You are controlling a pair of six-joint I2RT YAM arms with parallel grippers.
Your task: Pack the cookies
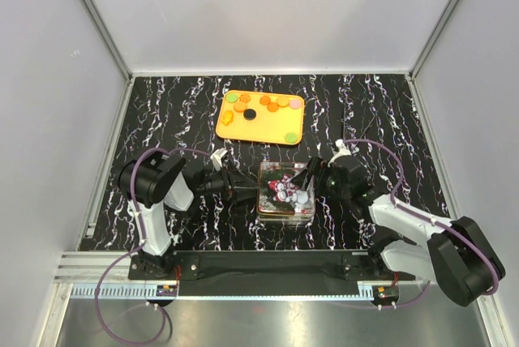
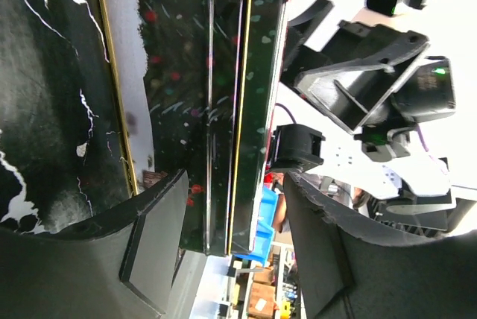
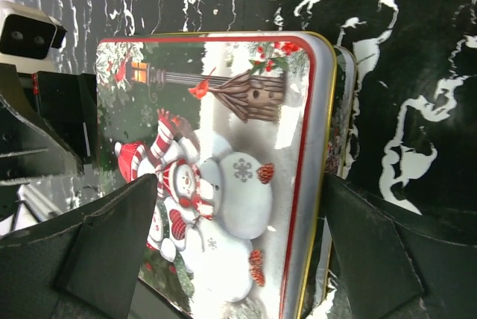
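Note:
The cookies (image 1: pixel 272 104), small flat discs in orange, pink, green and black, lie on an orange tray (image 1: pixel 261 126) at the back of the table. A square tin with a snowman lid (image 1: pixel 285 193) sits in the middle, lid on. My left gripper (image 1: pixel 246 189) is at the tin's left side. In the left wrist view the left gripper (image 2: pixel 237 185) is open, its fingers either side of the tin's wall (image 2: pixel 186 73) with gaps showing. My right gripper (image 1: pixel 310 175) is at the tin's right edge. The right gripper (image 3: pixel 240 185) stands wide open over the lid (image 3: pixel 238 110).
The black marbled table (image 1: pixel 381 120) is walled by white panels on three sides. The tray lies a short way behind the tin. Both arm bases (image 1: pixel 268 266) sit on the rail at the near edge. The right arm (image 2: pixel 373 73) faces my left wrist camera across the tin.

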